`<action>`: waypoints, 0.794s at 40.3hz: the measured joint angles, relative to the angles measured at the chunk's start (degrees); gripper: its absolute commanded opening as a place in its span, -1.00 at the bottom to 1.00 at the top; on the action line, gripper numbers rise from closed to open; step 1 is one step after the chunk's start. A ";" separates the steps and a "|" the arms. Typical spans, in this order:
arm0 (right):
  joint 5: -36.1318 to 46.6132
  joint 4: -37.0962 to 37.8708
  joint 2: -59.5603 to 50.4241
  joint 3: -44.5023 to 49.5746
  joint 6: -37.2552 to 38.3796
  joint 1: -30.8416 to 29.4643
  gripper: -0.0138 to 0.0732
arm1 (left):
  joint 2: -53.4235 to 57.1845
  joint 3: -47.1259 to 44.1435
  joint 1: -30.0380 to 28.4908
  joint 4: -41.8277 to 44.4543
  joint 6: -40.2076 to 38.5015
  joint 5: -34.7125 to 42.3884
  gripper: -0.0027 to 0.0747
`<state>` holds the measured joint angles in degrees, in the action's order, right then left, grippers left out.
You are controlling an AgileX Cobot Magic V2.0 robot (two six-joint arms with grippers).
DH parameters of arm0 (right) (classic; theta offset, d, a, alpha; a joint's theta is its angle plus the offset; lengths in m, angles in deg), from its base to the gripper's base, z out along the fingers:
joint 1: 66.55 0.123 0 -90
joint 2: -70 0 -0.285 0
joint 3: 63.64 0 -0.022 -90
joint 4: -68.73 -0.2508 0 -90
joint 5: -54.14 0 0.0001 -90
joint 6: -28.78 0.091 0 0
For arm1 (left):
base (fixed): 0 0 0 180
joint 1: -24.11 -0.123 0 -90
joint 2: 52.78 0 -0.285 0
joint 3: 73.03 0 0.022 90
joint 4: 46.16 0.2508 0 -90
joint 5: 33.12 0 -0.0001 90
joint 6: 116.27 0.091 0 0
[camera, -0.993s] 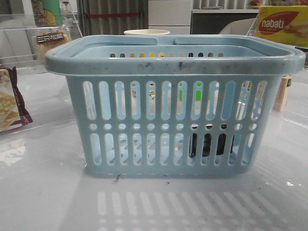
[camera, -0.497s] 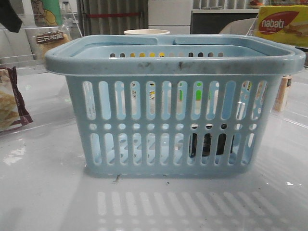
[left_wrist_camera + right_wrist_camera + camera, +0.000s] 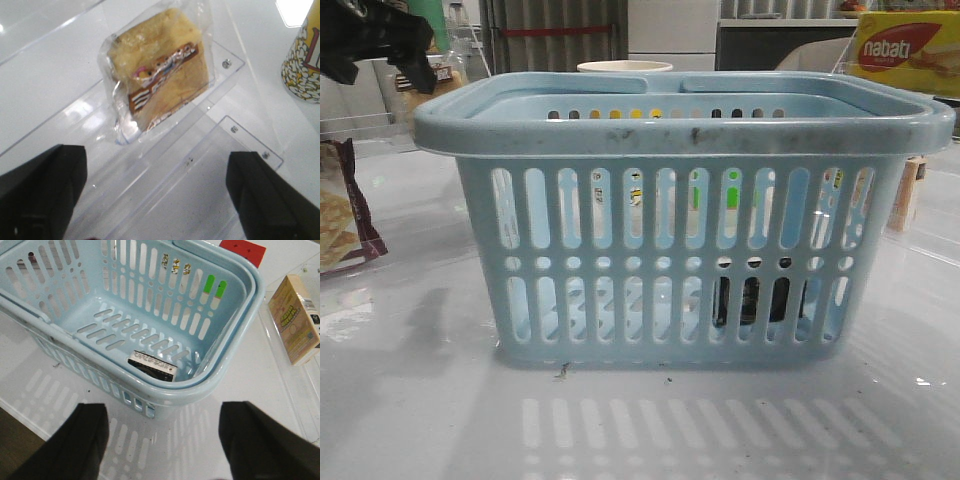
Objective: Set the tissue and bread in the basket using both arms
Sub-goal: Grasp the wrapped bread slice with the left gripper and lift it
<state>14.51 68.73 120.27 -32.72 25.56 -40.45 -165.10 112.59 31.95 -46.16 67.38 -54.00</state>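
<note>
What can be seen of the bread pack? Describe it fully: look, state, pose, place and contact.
The bread is a golden-tan, crumbly-looking block sealed in clear crinkled wrap, with a brown label band bearing white characters across it. It looks intact and unopened. It lies tilted on a clear acrylic shelf, outside the basket. The left gripper is open above it, fingers apart on either side, touching nothing. In the front view the arm mostly hides it.
</note>
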 measured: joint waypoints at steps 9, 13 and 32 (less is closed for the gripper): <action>0.00 0.00 0.00 0.00 0.00 0.00 0.63 | -5.86 3.65 0.00 0.00 0.00 5.15 0.66; 0.00 0.00 0.00 0.00 0.00 0.00 0.63 | -7.47 4.07 0.00 0.55 0.00 8.20 0.65; 0.00 0.00 0.00 0.00 0.00 0.00 0.63 | -8.07 4.34 -0.10 2.28 0.00 13.73 -0.37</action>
<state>14.51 68.73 120.27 -32.72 25.56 -40.45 -173.18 116.92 31.84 -43.88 67.38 -40.27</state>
